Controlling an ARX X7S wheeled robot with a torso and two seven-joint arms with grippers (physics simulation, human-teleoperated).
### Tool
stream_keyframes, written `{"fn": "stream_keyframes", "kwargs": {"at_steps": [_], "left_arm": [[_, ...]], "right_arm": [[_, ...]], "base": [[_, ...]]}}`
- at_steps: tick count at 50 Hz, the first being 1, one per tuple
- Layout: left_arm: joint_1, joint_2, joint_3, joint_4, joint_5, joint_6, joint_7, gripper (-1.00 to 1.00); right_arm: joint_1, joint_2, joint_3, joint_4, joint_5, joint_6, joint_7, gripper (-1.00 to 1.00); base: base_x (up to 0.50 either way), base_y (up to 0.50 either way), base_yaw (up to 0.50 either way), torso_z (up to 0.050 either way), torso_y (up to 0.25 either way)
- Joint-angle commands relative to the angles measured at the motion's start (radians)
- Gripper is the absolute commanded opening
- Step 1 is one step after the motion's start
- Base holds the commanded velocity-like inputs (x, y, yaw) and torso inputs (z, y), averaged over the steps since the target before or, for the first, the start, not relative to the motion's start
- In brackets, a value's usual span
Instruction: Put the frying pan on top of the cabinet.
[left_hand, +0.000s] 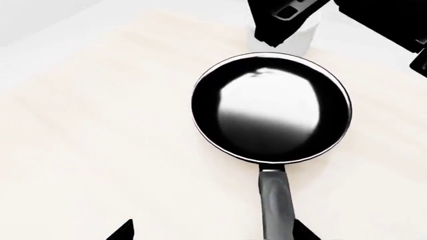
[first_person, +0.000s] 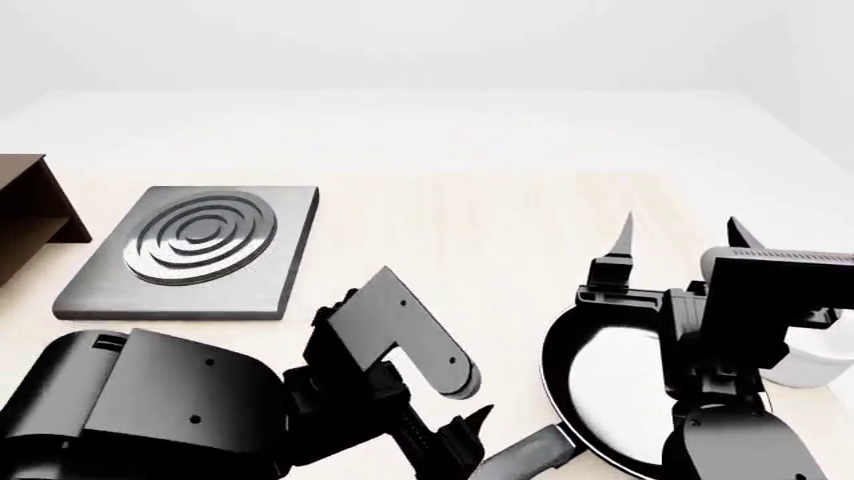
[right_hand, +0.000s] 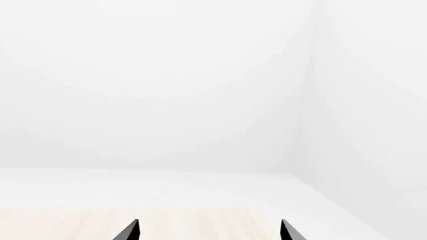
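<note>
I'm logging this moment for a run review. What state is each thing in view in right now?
frying pan: upright on the table, empty, not on the cabinet.
pan handle: lies between the left claw's tips, grip not confirmed.
left claw: open around the handle.
right claw: open, tips pointing up, holding nothing.
cabinet: at the table's left edge, top hidden from view.
hob: flat on the table, bare.

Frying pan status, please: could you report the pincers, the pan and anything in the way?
Left pincer open, astride the handle. Right pincer open, empty, raised above the frying pan. Pan on the table, far from the cabinet; hob between.
</note>
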Motion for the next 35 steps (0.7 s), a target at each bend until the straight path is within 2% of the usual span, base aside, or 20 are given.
{"fn": "stream_keyframes", "kwargs": {"at_steps": [1, 16, 35], "left_arm": [[0.022, 0.048, 0.107, 0.001, 0.06, 0.032, -0.003, 1.0], [0.073, 0.062, 0.193, 0.054, 0.053, 0.041, -0.022, 1.0], [0.129, 0.053, 0.293, 0.013, 0.177, 0.123, 0.075, 1.0]], "right_arm": [[-0.001, 0.003, 0.002, 0.001, 0.006, -0.001, 0.003, 1.0], [-0.002, 0.008, 0.009, 0.003, 0.014, -0.004, 0.009, 1.0], [0.0, 0.012, 0.007, -0.002, 0.021, -0.003, 0.017, 1.0]], "base": [[0.0, 0.0, 0.0, 0.0, 0.0], [0.0, 0.0, 0.0, 0.0, 0.0], [0.0, 0.0, 0.0, 0.0, 0.0]]}}
